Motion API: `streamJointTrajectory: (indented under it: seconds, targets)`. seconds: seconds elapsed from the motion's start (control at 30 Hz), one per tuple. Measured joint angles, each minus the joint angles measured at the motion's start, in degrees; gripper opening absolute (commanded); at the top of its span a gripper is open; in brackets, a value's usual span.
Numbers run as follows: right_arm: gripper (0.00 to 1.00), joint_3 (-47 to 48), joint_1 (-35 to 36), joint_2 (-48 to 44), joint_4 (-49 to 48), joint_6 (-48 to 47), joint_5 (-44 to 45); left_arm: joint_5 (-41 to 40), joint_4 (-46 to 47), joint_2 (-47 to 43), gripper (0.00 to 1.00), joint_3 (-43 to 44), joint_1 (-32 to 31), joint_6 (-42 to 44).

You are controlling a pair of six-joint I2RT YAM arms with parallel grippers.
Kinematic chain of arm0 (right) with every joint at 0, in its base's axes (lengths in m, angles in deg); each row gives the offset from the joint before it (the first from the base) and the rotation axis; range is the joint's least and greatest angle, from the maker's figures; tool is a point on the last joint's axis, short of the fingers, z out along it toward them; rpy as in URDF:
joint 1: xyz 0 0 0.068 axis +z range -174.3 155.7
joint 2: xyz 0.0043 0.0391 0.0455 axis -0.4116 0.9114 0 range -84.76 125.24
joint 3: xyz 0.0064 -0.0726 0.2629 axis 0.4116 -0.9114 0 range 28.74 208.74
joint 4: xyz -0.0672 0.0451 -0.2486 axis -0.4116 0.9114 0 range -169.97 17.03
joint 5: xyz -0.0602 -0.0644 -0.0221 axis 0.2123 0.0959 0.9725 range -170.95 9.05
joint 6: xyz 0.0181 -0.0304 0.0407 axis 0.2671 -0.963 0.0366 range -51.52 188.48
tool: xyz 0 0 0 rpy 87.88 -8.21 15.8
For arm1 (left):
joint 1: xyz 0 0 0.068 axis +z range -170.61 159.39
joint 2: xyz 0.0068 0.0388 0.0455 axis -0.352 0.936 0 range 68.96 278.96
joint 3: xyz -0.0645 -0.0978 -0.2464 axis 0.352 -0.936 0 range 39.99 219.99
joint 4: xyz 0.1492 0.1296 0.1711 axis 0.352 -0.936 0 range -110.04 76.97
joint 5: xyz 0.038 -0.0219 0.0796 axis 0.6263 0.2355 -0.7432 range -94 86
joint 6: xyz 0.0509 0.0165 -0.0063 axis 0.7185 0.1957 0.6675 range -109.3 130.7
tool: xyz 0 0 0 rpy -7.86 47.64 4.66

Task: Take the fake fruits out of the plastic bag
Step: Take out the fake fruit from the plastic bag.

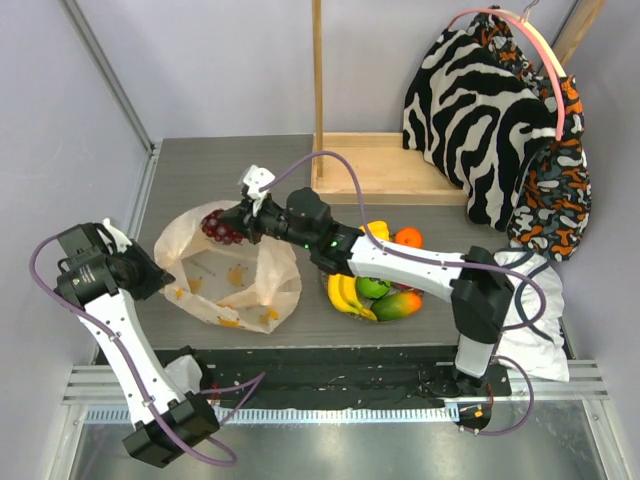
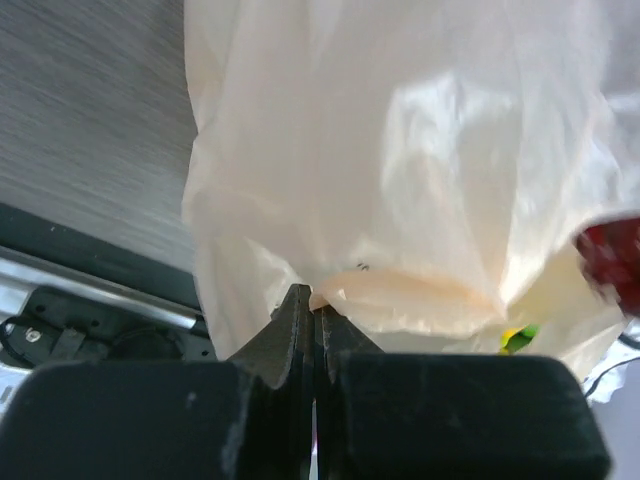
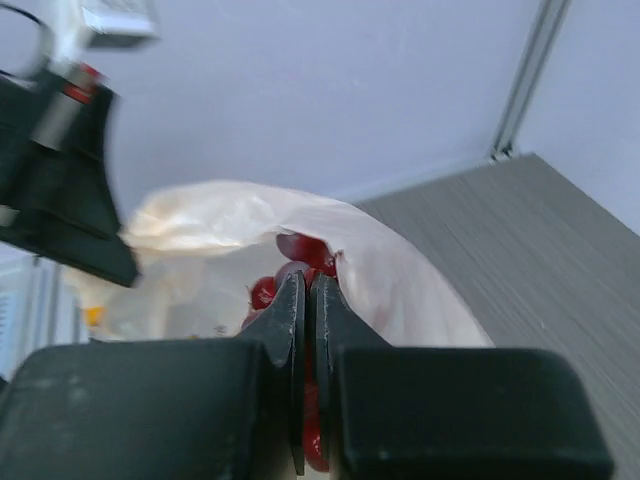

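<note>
Overhead view, with both wrist views. The plastic bag [image 1: 235,285] lies on the left half of the grey table [image 1: 200,165], its mouth open toward the far side. The left gripper [image 2: 313,300] is closed, pinching a fold of the bag's edge at the bag's left side. The right gripper [image 3: 305,288] reaches into the bag's mouth from the right; its fingers are pressed together on the dark red grape bunch [image 1: 220,226], whose red shows in the slit between them. The bunch sits at the far rim of the bag, partly inside it. To the right of the bag, outside it, a heap of fruits rests on the table under the right arm: bananas [image 1: 345,296], a green apple [image 1: 372,288] and an orange [image 1: 408,237].
</note>
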Motion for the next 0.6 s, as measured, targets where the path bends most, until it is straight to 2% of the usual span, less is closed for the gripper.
streamJointTrajectory:
  seconds: [0.2, 0.43, 0.6]
  targets:
    - [0.01, -0.5, -0.4, -4.5, 0.8, 2.3, -6.6, 1.1, 6.2, 3.6, 0.00, -1.4, 0.0, -4.3]
    - [0.01, -1.7, -3.2, -5.5, 8.1, 3.0, -23.3, 5.8, 16.9, 9.0, 0.00, -2.0, 0.0, -11.9]
    - [0.01, -2.2, -3.6, -7.2, 10.6, 3.3, -28.9, 6.5, 20.9, 9.5, 0.00, -1.8, 0.0, -14.7]
